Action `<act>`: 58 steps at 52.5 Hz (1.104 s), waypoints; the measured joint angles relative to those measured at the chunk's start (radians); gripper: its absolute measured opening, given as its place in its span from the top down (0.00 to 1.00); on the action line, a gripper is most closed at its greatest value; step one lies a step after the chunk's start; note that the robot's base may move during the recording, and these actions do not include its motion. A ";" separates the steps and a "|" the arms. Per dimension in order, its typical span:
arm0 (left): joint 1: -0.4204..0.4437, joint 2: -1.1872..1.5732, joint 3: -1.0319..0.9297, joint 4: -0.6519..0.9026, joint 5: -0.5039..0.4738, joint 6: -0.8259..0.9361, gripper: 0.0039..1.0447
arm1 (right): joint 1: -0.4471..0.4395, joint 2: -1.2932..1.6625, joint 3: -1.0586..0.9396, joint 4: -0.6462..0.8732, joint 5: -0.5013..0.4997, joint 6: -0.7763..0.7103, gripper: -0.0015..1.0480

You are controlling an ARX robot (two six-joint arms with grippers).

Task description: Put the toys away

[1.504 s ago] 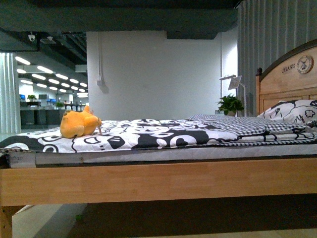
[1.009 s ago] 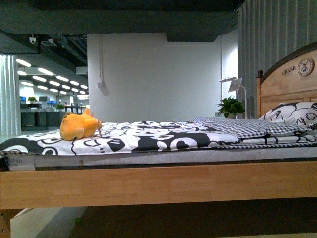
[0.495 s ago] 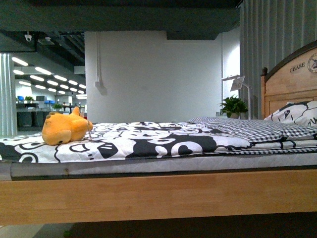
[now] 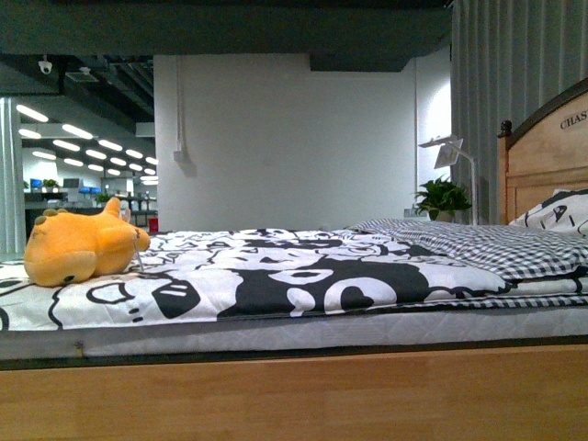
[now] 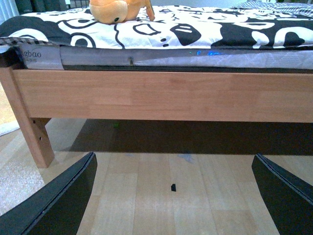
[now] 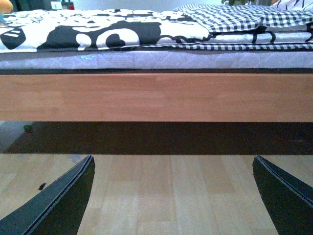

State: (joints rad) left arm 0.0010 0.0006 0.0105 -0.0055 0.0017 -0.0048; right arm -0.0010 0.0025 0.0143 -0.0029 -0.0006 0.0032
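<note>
An orange-yellow plush toy (image 4: 78, 245) lies on the black-and-white cartoon bedspread (image 4: 276, 280) near the bed's left end. It also shows in the left wrist view (image 5: 117, 10), above the wooden bed rail (image 5: 161, 95). A sliver of it shows in the right wrist view (image 6: 5, 6). My left gripper (image 5: 174, 196) is open and empty, low over the wooden floor in front of the bed. My right gripper (image 6: 173, 196) is open and empty, also low over the floor before the bed rail (image 6: 156, 97). Neither arm shows in the front view.
A checked quilt (image 4: 478, 243) and a pillow (image 4: 560, 213) lie at the wooden headboard (image 4: 547, 152) on the right. A lamp and potted plant (image 4: 443, 196) stand beyond the bed. The bed leg (image 5: 36, 137) stands on the floor, with a small dark scrap (image 5: 173, 187) nearby.
The front view has moved closer to the bed. The toy now looks larger and sits further left in the frame; the headboard has slid toward the right edge.
</note>
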 joint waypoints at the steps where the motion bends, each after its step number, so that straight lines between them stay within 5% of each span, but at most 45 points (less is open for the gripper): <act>1: 0.000 0.000 0.000 0.000 0.000 0.000 0.06 | 0.000 0.000 0.000 0.000 0.000 0.000 0.07; 58: 0.000 0.000 0.000 0.000 0.000 0.000 0.06 | 0.000 0.000 0.000 0.000 0.000 0.000 0.07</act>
State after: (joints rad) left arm 0.0010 0.0010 0.0105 -0.0055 0.0017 -0.0048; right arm -0.0010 0.0029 0.0143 -0.0029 -0.0006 0.0032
